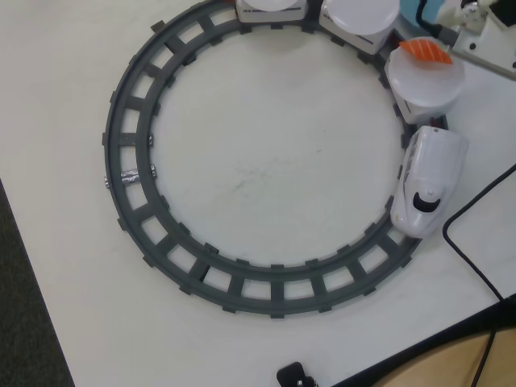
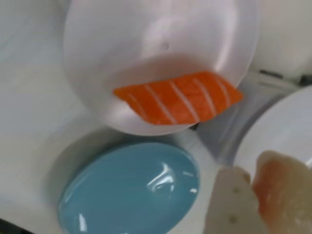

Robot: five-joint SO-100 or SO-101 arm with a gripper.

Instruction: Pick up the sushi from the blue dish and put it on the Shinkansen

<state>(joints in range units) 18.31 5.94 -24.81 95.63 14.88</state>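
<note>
In the wrist view my gripper (image 2: 253,192) is shut on the sushi (image 2: 285,187), a white piece with a pinkish-red side. It is pressed against my white finger (image 2: 228,207) at the bottom right, over a white train plate (image 2: 282,131). The blue dish (image 2: 131,192) lies empty at the bottom left. An orange striped salmon piece (image 2: 180,97) lies on another white plate (image 2: 146,44). In the overhead view the Shinkansen (image 1: 427,181) stands on the track's right side, its first car's plate (image 1: 427,81) carrying the salmon (image 1: 426,50). My gripper (image 1: 463,16) shows at the top right edge.
The dark grey ring track (image 1: 133,173) fills the white table. Two more cars with white plates (image 1: 360,16) curve along the top. A black cable (image 1: 476,258) runs at the right. The table's edge runs along the left and lower right.
</note>
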